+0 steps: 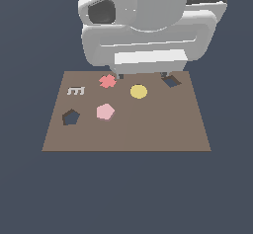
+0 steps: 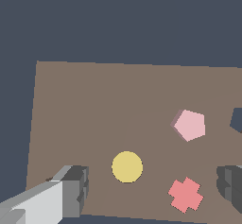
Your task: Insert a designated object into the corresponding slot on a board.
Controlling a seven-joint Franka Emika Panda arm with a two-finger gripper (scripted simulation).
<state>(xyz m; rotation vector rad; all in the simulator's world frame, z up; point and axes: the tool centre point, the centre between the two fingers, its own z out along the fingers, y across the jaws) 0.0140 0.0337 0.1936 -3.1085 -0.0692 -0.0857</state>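
Fingers (image 2: 152, 187) are spread wide and hold nothing, above the board (image 1: 148, 129); pink pentagon (image 1: 105, 111) lies beside the pentagon hole (image 1: 70, 117).

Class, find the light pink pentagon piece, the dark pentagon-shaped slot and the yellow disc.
Light pink pentagon piece (image 1: 105, 111): exterior view, middle of its top face.
Dark pentagon-shaped slot (image 1: 71, 117): exterior view, centre of the hole.
Yellow disc (image 2: 127, 167): wrist view, centre of its face.

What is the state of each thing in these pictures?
Pink pentagon: flat on the board, not gripped, outside its slot.
Pentagon slot: empty.
Square hole: empty.
Yellow disc: flat, in its slot.
Red cross: flat, in its slot.
Gripper: open, holds nothing.
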